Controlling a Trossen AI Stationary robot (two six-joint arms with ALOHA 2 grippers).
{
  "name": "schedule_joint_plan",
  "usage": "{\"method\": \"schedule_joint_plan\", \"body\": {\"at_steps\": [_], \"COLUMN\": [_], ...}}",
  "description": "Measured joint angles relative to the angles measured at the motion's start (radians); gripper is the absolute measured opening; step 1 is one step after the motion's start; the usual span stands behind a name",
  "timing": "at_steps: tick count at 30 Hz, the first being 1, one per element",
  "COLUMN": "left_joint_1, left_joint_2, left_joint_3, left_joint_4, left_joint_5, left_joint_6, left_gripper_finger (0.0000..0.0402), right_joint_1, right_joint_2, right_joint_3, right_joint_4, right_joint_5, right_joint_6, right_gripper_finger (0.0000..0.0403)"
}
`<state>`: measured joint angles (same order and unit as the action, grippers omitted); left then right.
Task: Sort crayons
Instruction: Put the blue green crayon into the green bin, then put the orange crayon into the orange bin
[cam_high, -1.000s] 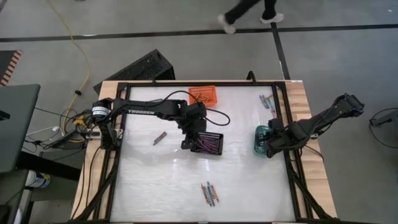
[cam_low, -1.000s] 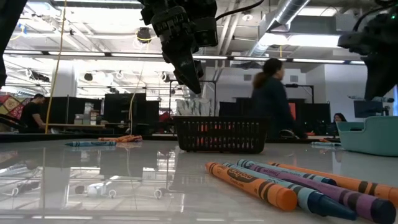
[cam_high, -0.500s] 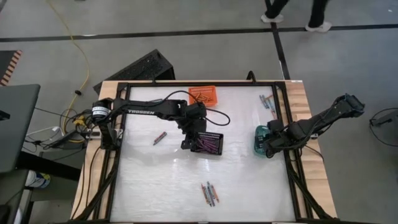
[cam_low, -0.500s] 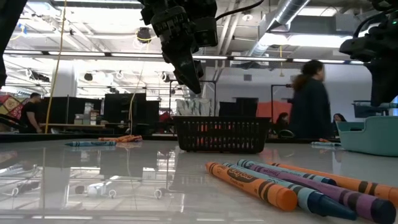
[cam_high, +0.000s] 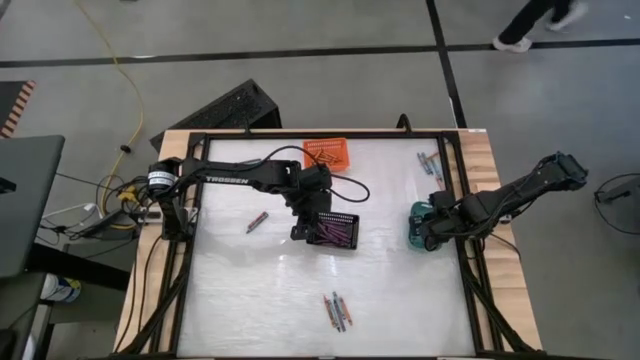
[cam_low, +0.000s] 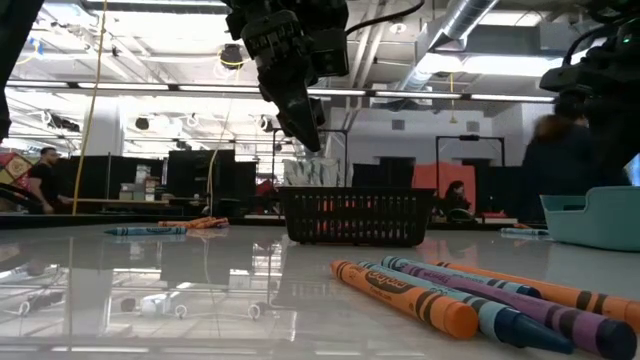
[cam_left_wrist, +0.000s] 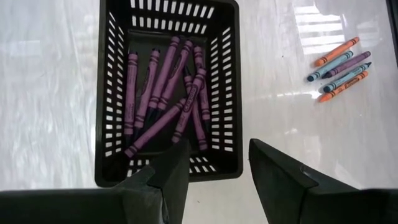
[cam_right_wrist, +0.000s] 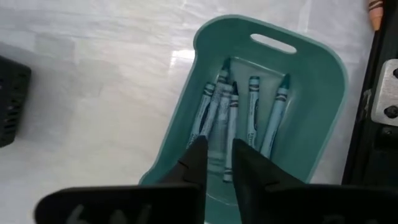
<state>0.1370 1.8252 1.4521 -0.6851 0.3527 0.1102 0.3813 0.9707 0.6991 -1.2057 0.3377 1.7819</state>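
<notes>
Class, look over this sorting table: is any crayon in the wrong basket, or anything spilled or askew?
Nothing stands out. The black basket shows only purple crayons, the teal basket only blue crayons. Unsorted crayons lie loose on the table.

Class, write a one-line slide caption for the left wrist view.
Open left gripper hovering over a black slotted plastic basket of purple wax crayons, with a few loose orange, blue and purple crayons lying apart on the white table.

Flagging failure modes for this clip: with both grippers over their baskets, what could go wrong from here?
1. The right gripper hangs low over the teal basket; it could nudge or drag it.
2. The left gripper, open and empty, sits above the black basket wall; descending could clip it.
3. The mixed crayons lie touching side by side, so one grasp might take two colours.
</notes>
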Motion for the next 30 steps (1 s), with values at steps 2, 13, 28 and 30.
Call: {"method": "schedule_joint_plan", "body": {"at_steps": [2, 13, 28, 30], "left_joint_1": [0.000, 0.000, 0.214, 0.246], "left_joint_2": [0.000, 0.000, -0.257, -0.258], "left_joint_3": [0.000, 0.000, 0.001, 0.000], "left_joint_4": [-0.001, 0.000, -0.248, -0.309], "left_joint_5": [0.000, -0.057, -0.381, -0.384], "left_joint_6": [-0.001, -0.020, -0.076, -0.078], "left_gripper_finger": [0.0153, 0.0153, 0.0153, 0.0153], "right_joint_1": [0.000, 0.004, 0.056, 0.048], "right_joint_2": [0.000, 0.000, -0.012, -0.012], "right_joint_3": [0.000, 0.000, 0.173, 0.181], "right_joint_4": [0.000, 0.004, 0.356, 0.469], "right_joint_5": [0.000, 0.006, 0.384, 0.380], "right_joint_6": [0.000, -0.007, -0.616, -0.763], "right_gripper_finger": [0.0082, 0.0112, 0.0112, 0.0112]}}
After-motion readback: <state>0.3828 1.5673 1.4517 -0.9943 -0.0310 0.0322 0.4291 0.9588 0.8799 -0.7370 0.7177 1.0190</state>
